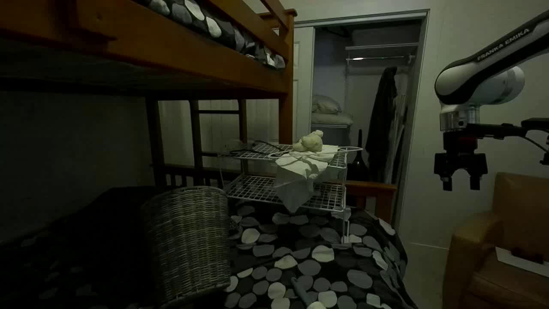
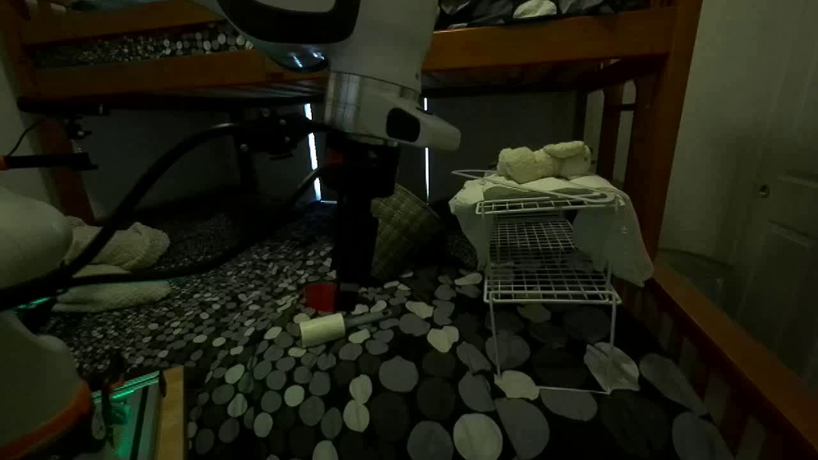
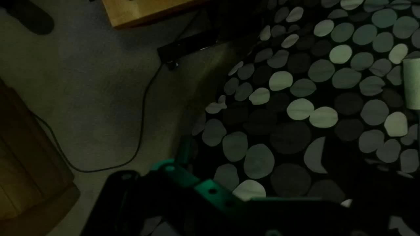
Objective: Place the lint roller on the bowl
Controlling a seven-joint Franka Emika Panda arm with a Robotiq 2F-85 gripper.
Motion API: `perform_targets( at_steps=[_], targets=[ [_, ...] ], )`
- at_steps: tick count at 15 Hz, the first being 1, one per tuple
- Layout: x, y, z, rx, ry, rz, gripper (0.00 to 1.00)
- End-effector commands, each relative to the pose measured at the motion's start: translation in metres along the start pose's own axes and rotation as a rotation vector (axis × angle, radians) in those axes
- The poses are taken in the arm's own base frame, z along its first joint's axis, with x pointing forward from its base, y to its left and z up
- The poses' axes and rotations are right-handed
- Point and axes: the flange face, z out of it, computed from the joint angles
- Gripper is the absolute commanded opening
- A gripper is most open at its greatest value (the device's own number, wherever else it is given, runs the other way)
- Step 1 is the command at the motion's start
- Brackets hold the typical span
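Up high in an exterior view, the claw (image 1: 461,184) hangs spread and empty. In an exterior view, the lint roller (image 2: 339,326), likely light, lies on spotted cloth (image 2: 397,375); pinch its hard-looking handle (image 2: 367,318). In the wrist view, its roll (image 3: 412,83) (maybe sticky) peeks in.

Open air separates the black two-fingered hand (image 1: 461,182) from the white wire two-shelf rack (image 2: 553,295) in both exterior views. A cream plush toy (image 2: 543,162) and a draped white cloth (image 1: 296,189) obstruct the rack's top, the cloth also parts of its sides; the near face between its shelves is open in an exterior view. Near the rack a tilted grey-brown wicker basket (image 1: 188,244) blocks low passage; higher than the rack runs an orange-brown wooden bunk rail (image 1: 171,60). The black, grey-dotted bed cover (image 2: 441,396) is bare between the rack and the white, grey-handled lint roller (image 2: 323,329).
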Motion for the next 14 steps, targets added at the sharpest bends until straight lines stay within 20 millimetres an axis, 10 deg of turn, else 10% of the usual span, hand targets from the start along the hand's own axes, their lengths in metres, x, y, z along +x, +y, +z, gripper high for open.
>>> perform_targets(
  at_steps=[1, 3, 14],
  targets=[
    [0.000, 0.000, -0.001, 0.000, -0.001, 0.001, 1.00],
    [0.000, 0.001, -0.001, 0.000, -0.001, 0.001, 1.00],
    [-0.079, -0.263, 0.121, 0.112, 0.144, -0.362, 1.00]
  ],
)
